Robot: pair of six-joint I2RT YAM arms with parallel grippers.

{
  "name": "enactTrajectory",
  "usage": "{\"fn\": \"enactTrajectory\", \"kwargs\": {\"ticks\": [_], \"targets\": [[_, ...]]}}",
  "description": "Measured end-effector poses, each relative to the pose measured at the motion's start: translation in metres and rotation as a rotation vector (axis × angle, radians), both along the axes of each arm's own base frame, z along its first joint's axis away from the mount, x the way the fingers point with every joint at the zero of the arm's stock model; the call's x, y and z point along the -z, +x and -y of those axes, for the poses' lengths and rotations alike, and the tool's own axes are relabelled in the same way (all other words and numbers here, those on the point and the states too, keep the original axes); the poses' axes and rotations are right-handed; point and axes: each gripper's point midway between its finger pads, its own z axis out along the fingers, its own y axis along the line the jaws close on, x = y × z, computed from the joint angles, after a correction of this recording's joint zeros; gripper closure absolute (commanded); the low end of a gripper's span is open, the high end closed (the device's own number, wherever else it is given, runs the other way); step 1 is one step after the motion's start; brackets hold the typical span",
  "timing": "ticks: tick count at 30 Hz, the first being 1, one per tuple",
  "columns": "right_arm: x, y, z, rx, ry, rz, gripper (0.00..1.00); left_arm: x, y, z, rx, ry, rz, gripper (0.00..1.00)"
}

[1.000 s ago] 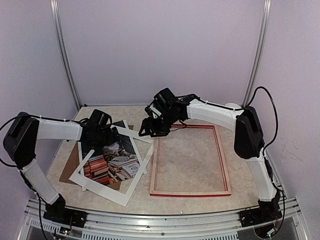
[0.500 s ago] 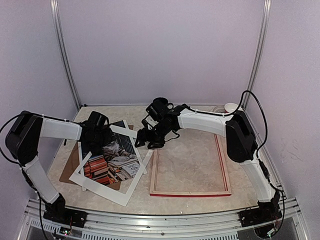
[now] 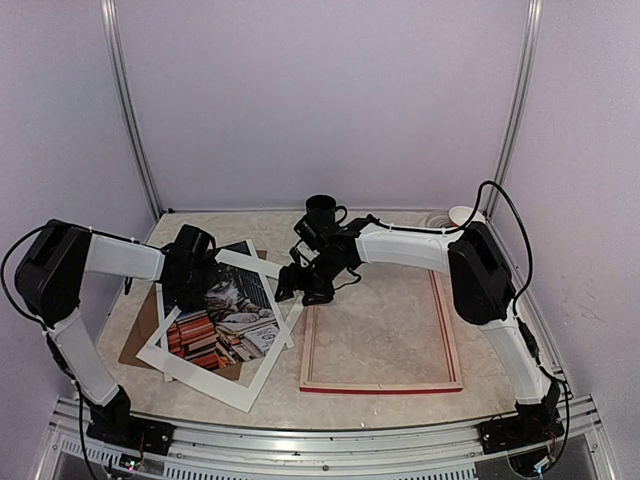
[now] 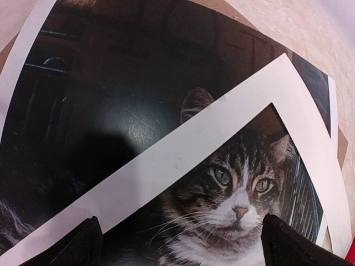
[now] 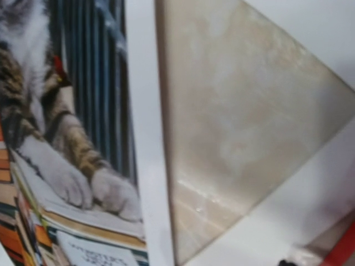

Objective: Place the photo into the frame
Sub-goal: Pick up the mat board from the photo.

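The left end effector (image 3: pixel 190 276) hovers, fingers wide apart, over the photo (image 3: pixel 225 318), which lies on the worktop (image 3: pixel 270 226) under a skewed white mat (image 3: pixel 262 366). It looks like thin, floppy paper, so I'd lift it by a free edge. The right end effector's (image 3: pixel 298 286) fingers are apart. The frame (image 3: pixel 380 387) lies beside it. The lettering on the printed book cover (image 5: pixel 94 249) reads "Webster's New".

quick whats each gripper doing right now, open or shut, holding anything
left gripper: jaws wide open, holding nothing, over the large rectangular paper photo of a tabby cat.
right gripper: jaws open, holding nothing.
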Motion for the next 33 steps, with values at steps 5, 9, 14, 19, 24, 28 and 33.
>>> {"fn": "enactTrajectory", "kwargs": {"ticks": [5,9,14,19,24,28,33], "targets": [[0.002,0.0,0.0,0.007,0.001,-0.006,0.22,-0.003,0.004,0.001,-0.008,-0.024,0.022,0.01],[0.002,0.0,-0.001,0.009,0.005,-0.005,0.22,-0.005,0.001,0.005,0.0,-0.046,0.035,0.01],[0.003,0.001,-0.002,0.012,0.013,-0.002,0.21,-0.015,-0.001,0.018,0.033,-0.078,0.063,0.01],[0.003,0.002,-0.003,0.029,0.018,-0.005,0.2,-0.016,-0.001,0.026,0.05,-0.09,0.07,0.01],[0.004,0.006,-0.003,0.06,0.019,-0.004,0.19,-0.003,0.002,0.023,0.034,-0.087,0.052,0.01],[0.005,0.008,-0.003,0.079,0.018,0.0,0.18,-0.005,0.009,0.014,0.005,-0.094,0.069,0.01],[0.006,0.011,-0.002,0.101,0.012,0.005,0.18,-0.008,0.015,-0.002,-0.043,-0.086,0.08,0.01]]}}
